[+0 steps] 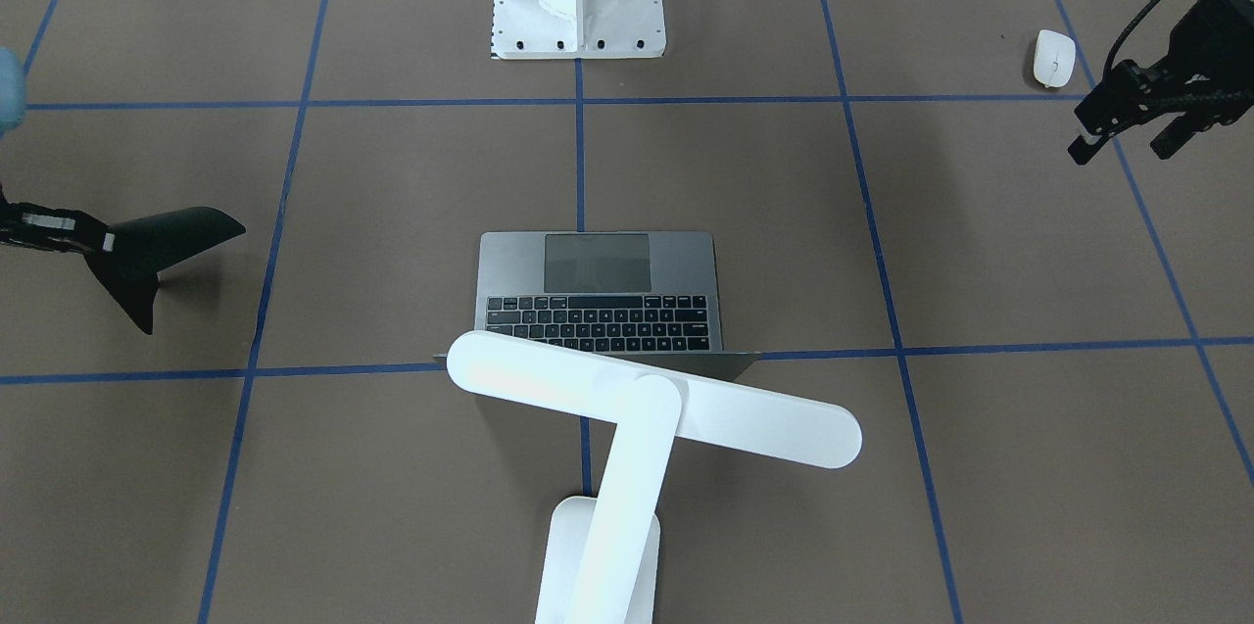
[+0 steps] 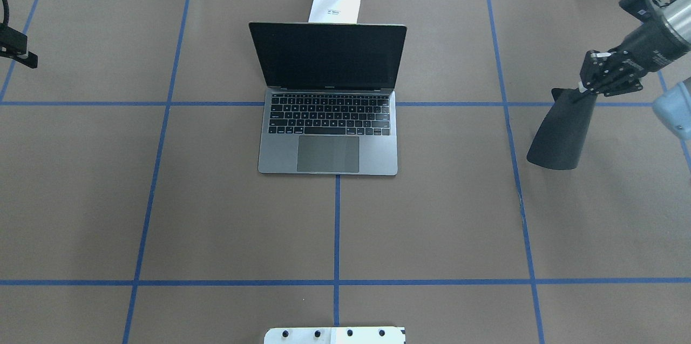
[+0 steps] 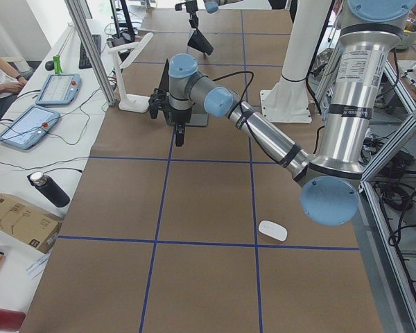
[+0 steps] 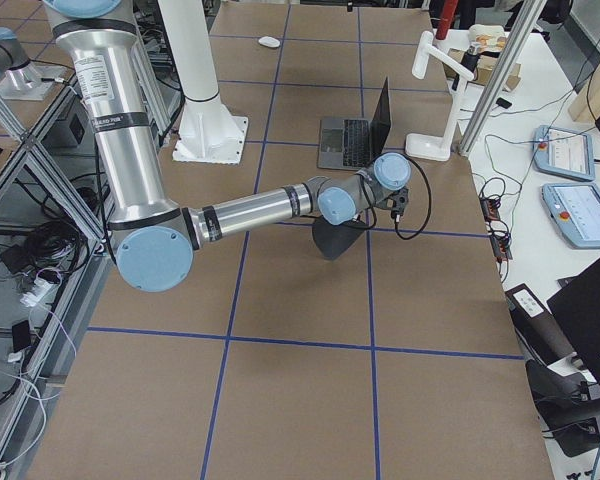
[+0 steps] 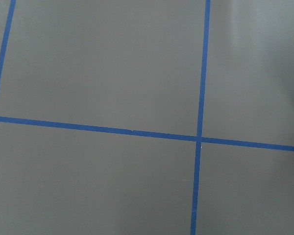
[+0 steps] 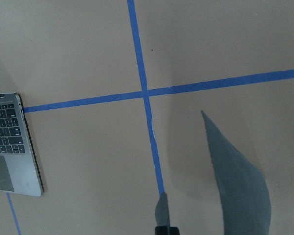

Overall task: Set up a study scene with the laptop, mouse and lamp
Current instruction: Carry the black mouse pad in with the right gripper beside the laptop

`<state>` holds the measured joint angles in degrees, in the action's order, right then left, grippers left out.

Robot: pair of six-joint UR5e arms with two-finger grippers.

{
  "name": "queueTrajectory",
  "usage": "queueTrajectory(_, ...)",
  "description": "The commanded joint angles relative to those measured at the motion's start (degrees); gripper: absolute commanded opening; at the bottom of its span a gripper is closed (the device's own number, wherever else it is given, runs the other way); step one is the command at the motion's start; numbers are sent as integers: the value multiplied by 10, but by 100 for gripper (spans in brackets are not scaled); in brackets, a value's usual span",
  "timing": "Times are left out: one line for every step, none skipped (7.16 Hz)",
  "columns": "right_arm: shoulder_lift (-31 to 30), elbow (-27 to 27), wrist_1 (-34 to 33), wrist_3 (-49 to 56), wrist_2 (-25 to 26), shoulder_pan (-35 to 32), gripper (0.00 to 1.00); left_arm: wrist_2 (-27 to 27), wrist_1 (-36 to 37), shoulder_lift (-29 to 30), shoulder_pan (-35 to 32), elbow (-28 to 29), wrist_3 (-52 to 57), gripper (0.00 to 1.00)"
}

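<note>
The grey laptop (image 2: 329, 139) stands open at the table's middle, with its keyboard (image 1: 600, 320) towards the robot. Just beyond its screen is the white lamp (image 1: 651, 399), whose base (image 2: 334, 6) rests at the far edge. The white mouse (image 1: 1054, 58) lies on the paper on the robot's left, near its side of the table. My left gripper (image 1: 1125, 149) hovers open and empty a little beyond the mouse. My right gripper (image 2: 586, 89) is shut on the top edge of a black mouse pad (image 2: 564, 130), which hangs bent above the table, right of the laptop.
The white robot pedestal (image 1: 578, 7) is bolted at the near middle. Blue tape lines (image 2: 337, 225) grid the brown paper. Off the table's far side are control tablets (image 3: 28, 125), a bottle (image 3: 48, 189), a box (image 3: 21, 220) and a seated person (image 3: 0, 69).
</note>
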<state>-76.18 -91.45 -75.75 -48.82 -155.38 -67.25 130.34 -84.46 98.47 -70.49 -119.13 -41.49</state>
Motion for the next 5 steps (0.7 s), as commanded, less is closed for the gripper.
queueTrajectory(71,53,2,-59,17,36,0,0,0,0,0,1,1,99)
queueTrajectory(101,79,3,-82,30,53,0,0,0,0,0,3,2,99)
queueTrajectory(128,107,5,-96,45,65,0,0,0,1,0,4,4,99)
queueTrajectory(158,142,6,-102,48,71,0,0,0,0,0,4,4,99)
queueTrajectory(179,165,6,-102,49,74,0,0,0,0,0,3,4,99)
